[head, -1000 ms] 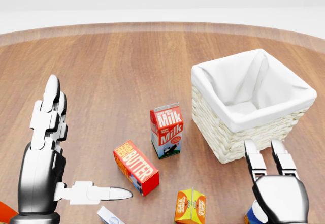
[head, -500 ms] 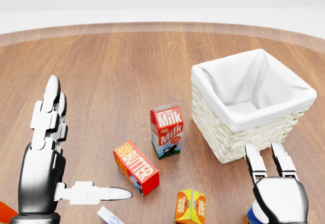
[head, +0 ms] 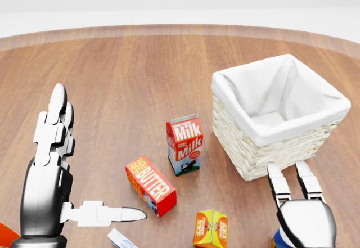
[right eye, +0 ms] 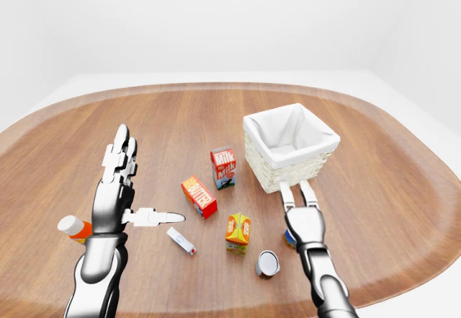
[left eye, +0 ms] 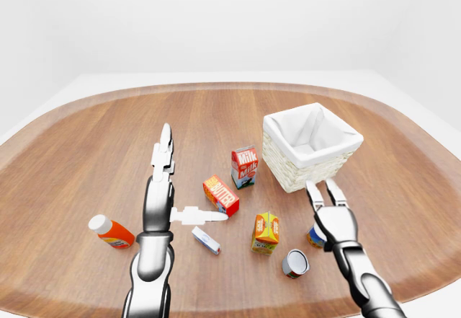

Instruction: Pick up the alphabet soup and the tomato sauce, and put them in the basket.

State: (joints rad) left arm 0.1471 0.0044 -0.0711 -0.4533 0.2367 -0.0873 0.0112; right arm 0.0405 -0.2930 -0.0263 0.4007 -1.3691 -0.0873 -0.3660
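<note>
Left-eye view shows, nearest to you, a can (left eye: 295,263) lying on its side on the wooden table (left eye: 86,145), its open-looking end toward the camera; its label is not readable, so you cannot tell which of the two task cans it is. Just beside it, a second can (left eye: 314,237) with a blue and orange label stands under your right hand (left eye: 328,210). The fingers (left eye: 315,195) of this hand are stretched straight above the can and do not close round it. Which can this one is, you cannot tell either.

To the left of the cans stands a small orange carton (left eye: 265,232), then a flat white box (left eye: 206,240), and far left an orange bottle (left eye: 111,232) with a white cap lies on its side. Your left hand (left eye: 167,188) is held up with its fingers spread and the thumb pointing toward the butter box (left eye: 221,195); it holds nothing.

Farther away the milk carton (left eye: 244,166) stands upright. Just to its right is the basket (left eye: 311,146) with the white lining, near the fingertips of your right hand.
</note>
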